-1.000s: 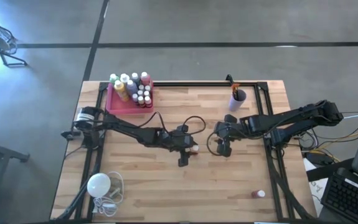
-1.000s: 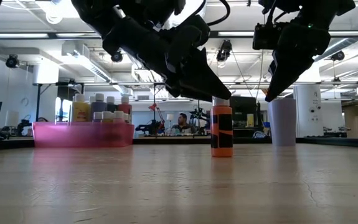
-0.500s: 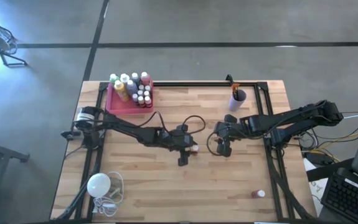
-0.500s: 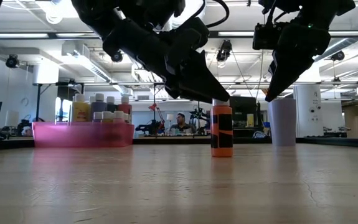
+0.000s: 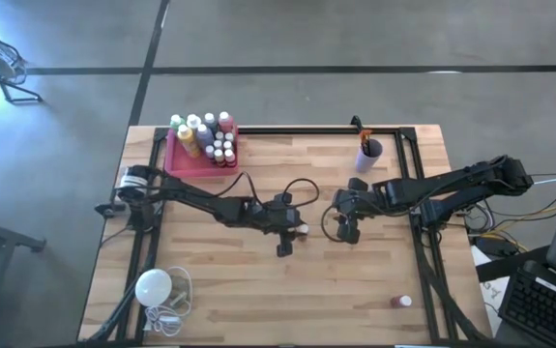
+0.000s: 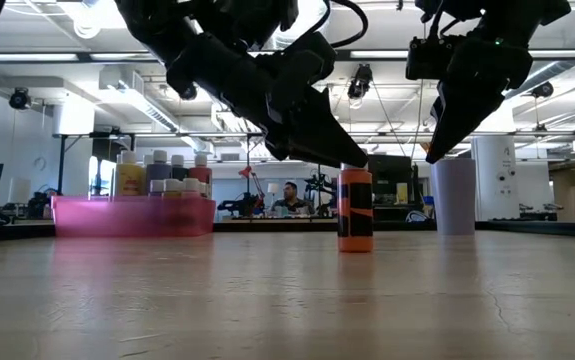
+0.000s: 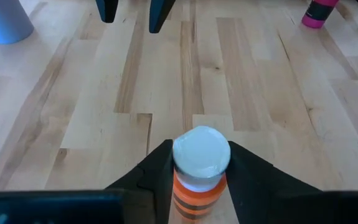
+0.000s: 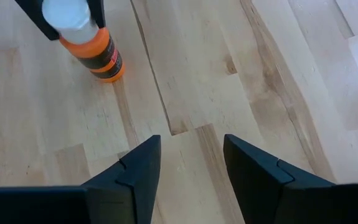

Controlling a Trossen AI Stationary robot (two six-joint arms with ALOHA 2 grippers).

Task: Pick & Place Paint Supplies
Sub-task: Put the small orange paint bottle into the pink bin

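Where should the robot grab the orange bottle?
By the white cap of the orange bottle, from above. It stands upright, the cap is round and narrow, and the left gripper already straddles it, a finger on each side.

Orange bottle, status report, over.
Left gripper closed around orange bottle, upright on table. Right gripper open, empty, beside it. Nothing blocking.

Orange bottle (image 7: 198,186) cut off by bottom edge in left wrist view; base hidden. Cap of same bottle covered by left gripper (image 6: 352,160) in low view. Contact between fingers and cap not resolvable. Blue cup (image 7: 3,20) and pink bottle (image 7: 319,12) cropped at top edge. Tray bottles (image 5: 208,137) too small to count.
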